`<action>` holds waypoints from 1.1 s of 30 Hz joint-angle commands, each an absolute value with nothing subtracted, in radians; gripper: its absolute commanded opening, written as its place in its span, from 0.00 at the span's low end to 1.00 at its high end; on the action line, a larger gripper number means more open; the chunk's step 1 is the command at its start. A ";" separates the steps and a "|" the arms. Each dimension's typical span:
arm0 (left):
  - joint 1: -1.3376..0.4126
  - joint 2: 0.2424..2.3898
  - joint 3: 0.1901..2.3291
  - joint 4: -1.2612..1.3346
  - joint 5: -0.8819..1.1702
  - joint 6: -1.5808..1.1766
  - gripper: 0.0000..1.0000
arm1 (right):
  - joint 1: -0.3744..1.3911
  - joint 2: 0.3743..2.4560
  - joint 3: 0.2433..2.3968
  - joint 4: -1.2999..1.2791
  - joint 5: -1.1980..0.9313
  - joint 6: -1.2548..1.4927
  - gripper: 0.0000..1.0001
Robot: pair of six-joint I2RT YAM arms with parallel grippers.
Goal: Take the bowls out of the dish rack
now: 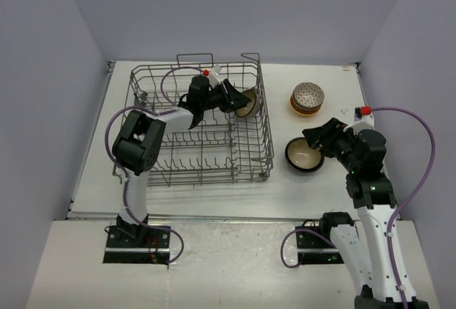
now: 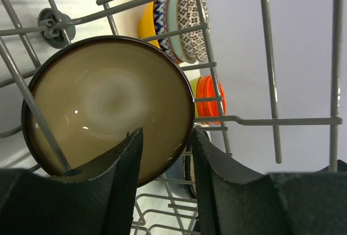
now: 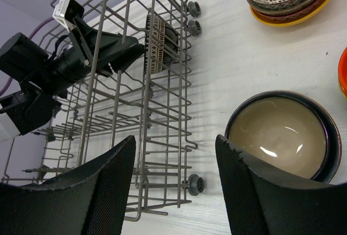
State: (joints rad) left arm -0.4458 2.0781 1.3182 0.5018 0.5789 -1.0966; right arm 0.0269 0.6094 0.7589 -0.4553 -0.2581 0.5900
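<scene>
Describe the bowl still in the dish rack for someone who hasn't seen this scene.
Find the grey wire dish rack on the table's left half. By its right wall near the back one bowl stands on edge, dark rim and cream inside, the only bowl in the rack.

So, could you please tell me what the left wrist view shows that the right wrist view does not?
Only the left wrist view: the cream inside of the standing bowl, its rim between the fingers of the left pincer. Only the right wrist view: the open right pincer. Both: the wire rack, the stack of patterned bowls, and a second cream bowl sitting on the table.
</scene>
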 commanded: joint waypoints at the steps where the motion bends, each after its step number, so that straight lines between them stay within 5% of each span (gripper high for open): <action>1: -0.463 2.086 1.373 0.437 0.565 -1.023 0.43 | 0.028 0.611 0.765 -0.428 -0.281 0.574 0.61; 14: -0.569 2.065 1.545 0.042 0.250 -0.657 0.47 | 0.028 0.612 0.769 -0.428 -0.285 0.569 0.61; 28: -0.609 2.066 1.614 -0.046 0.184 -0.566 0.01 | 0.028 0.604 0.765 -0.422 -0.299 0.572 0.61; 33: -0.598 2.036 1.608 -0.018 0.228 -0.549 0.00 | 0.028 0.598 0.764 -0.416 -0.308 0.578 0.61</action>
State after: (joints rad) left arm -0.6163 2.0830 1.6001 -0.0067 0.2264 -0.5945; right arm 0.0269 0.6083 0.7589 -0.4549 -0.2810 0.5835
